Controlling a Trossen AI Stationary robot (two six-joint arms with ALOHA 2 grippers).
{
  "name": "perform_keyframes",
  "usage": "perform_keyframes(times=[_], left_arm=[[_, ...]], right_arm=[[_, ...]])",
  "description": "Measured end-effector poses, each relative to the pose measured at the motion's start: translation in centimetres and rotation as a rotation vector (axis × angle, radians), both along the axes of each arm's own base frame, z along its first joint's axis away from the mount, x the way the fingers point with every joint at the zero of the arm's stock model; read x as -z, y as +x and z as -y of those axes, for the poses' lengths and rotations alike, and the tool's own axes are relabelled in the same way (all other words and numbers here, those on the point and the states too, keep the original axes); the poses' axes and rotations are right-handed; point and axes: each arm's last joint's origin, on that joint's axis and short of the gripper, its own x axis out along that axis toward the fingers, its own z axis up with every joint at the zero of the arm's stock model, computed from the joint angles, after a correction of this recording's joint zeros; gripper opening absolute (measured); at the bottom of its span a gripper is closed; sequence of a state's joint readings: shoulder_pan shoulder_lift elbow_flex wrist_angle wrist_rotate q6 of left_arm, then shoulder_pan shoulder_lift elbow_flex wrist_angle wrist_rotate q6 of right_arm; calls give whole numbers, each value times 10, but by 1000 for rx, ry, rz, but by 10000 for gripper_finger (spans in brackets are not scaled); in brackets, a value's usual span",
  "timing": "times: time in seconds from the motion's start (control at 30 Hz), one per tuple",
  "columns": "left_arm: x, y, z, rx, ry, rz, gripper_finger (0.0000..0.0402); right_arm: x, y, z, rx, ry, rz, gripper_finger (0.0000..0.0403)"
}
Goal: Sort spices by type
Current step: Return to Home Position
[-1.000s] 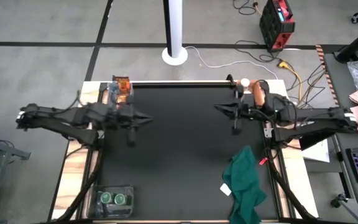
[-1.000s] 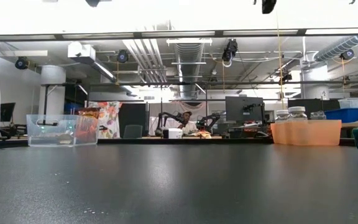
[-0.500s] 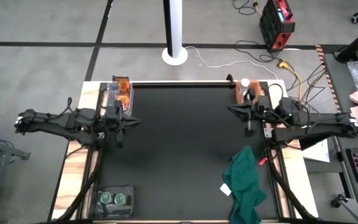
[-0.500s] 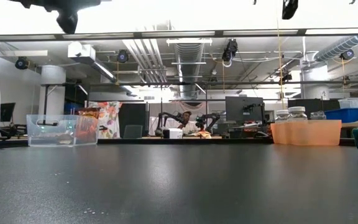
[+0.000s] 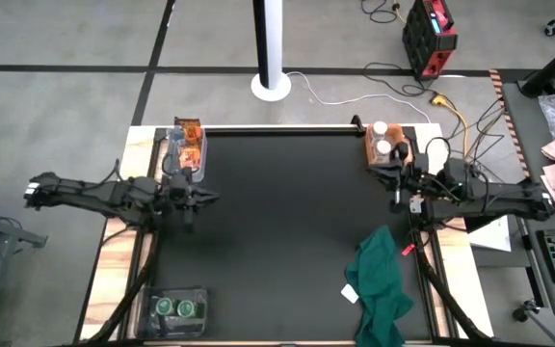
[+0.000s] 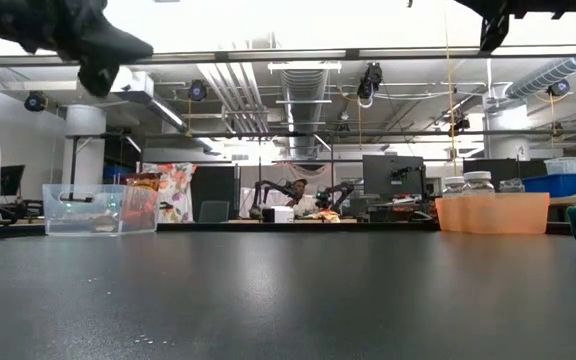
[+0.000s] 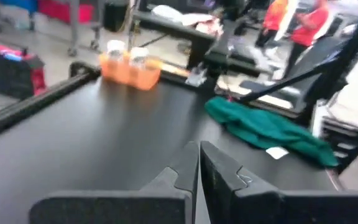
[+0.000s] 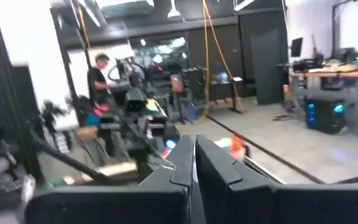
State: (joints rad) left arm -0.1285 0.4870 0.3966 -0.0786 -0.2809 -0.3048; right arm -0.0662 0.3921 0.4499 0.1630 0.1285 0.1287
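My left tool (image 7: 197, 152) hangs over the left edge of the bench (image 5: 287, 241), fingers pressed together on nothing. A dark green cloth (image 5: 382, 284) lies crumpled near the right front, with a white paper scrap (image 5: 351, 293) at its left side. My right tool (image 8: 194, 148) hangs over the right edge, also closed and empty.

The clear bin (image 5: 187, 159) at the far left corner holds the orange foil packets (image 5: 190, 130). The near-left bin (image 5: 177, 292) holds both green-lidded jars (image 5: 173, 307). The orange bin (image 5: 400, 149) at the far right holds both white-capped jars (image 5: 381, 128)
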Motion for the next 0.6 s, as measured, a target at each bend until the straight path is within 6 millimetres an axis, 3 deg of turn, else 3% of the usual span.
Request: perform_keyframes(times=[0.1, 0.23, 0.37, 0.6], left_arm=[[3, 6, -1, -57, 77, 1, 1], [-13, 6, -1, -47, 278, 132, 1], [-19, -8, -4, -60, 331, 184, 1], [-9, -40, -8, -86, 322, 288, 1]], right_arm=[[4, 1, 0, 18, -104, -54, 13], [6, -3, 2, 105, -212, -67, 13], [9, -15, 1, 127, -259, -32, 13], [24, -40, -1, 142, -271, 69, 13]])
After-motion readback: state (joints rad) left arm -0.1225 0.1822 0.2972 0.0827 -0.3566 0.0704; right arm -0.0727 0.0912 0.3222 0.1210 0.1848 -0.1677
